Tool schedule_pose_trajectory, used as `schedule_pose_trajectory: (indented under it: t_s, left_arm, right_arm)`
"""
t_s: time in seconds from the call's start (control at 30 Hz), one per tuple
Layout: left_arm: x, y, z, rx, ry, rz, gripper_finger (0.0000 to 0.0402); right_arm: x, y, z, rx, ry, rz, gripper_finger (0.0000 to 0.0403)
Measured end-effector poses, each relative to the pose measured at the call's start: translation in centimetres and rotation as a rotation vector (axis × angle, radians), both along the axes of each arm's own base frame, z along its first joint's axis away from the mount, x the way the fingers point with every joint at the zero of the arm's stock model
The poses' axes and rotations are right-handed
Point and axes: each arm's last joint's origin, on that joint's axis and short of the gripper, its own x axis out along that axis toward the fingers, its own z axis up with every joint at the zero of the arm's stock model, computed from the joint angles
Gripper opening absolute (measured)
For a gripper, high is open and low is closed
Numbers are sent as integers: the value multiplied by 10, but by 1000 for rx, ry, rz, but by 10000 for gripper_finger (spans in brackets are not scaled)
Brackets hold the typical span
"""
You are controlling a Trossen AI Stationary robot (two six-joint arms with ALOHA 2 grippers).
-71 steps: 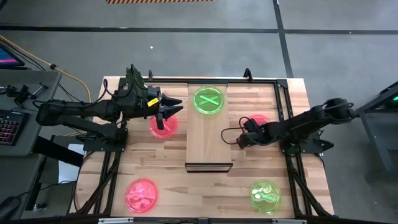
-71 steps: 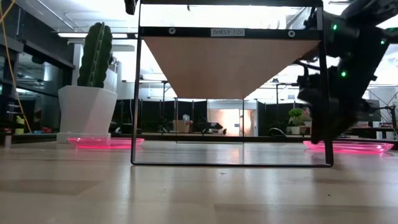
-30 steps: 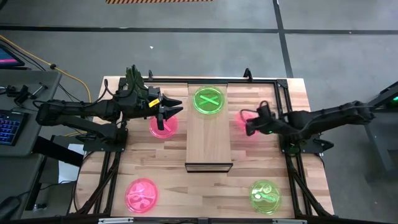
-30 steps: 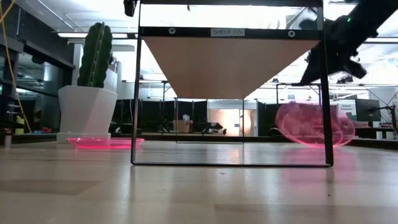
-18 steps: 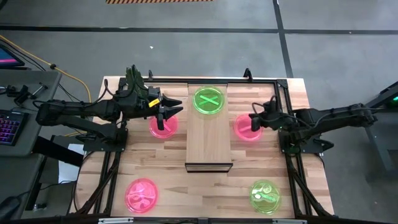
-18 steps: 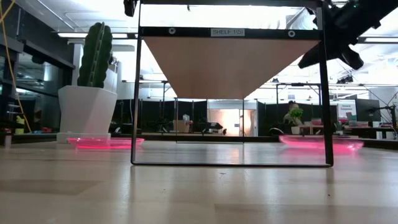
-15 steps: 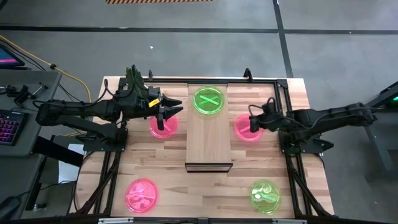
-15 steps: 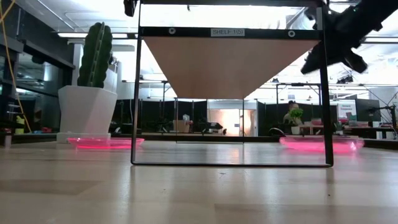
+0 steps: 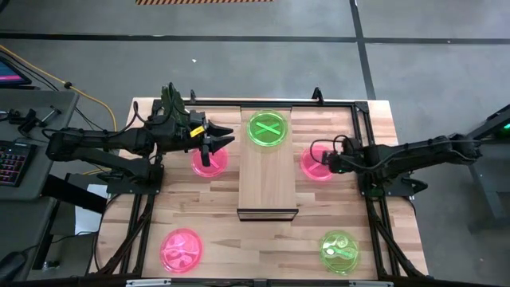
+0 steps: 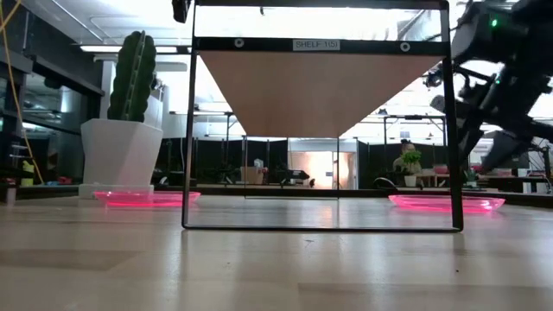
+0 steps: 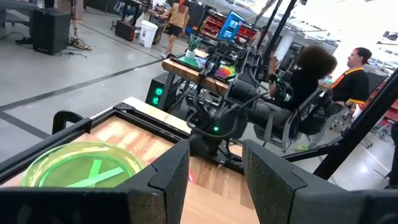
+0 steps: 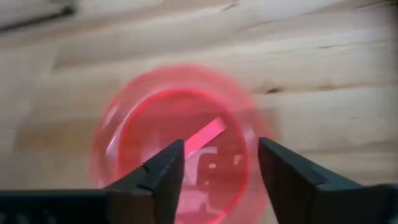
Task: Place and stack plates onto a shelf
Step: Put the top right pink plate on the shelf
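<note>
On the table (image 9: 151,215), going left to right, a pink plate (image 9: 182,249) lies at the near left. The left gripper (image 9: 223,141) hovers with fingers apart over another pink plate (image 9: 209,162) beside the shelf (image 9: 268,179). A green plate (image 9: 267,128) sits on the shelf's far end. Right of the shelf a third pink plate (image 9: 315,164) lies flat on the table, and the right gripper (image 12: 214,165) hangs above it, fingers spread, holding nothing. A second green plate (image 9: 339,252) lies at the near right.
</note>
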Motion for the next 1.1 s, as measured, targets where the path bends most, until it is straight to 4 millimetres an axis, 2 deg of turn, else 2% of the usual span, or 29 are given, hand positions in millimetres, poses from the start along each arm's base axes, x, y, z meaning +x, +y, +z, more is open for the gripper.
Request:
schedule_pose_trajectory:
  t_s: [0.1,0.2,0.3,0.5,0.67,0.8,1.0,1.1]
  left_arm:
    - [0,0,0,0,-1,0,140]
    - [0,0,0,0,-1,0,140]
    - [0,0,0,1,-1,0,140]
    - [0,0,0,2,1,0,140]
    - [0,0,0,2,0,0,140]
    - [0,0,0,13,3,-1,140]
    - [0,0,0,37,8,-2,140]
    - [0,0,0,37,8,-2,140]
  right_arm:
    - [-9,-7,-8,6,49,-153,208]
    - [-6,-14,-14,24,54,-226,212]
    - [-5,-18,-24,75,98,-258,213]
    - [0,-24,-46,144,65,-289,213]
    - [1,-25,-50,138,40,-307,209]
    - [1,-25,-50,143,16,-309,162]
    - [5,-25,-49,162,-20,-298,28]
    - [5,-25,-49,166,-21,-289,9]
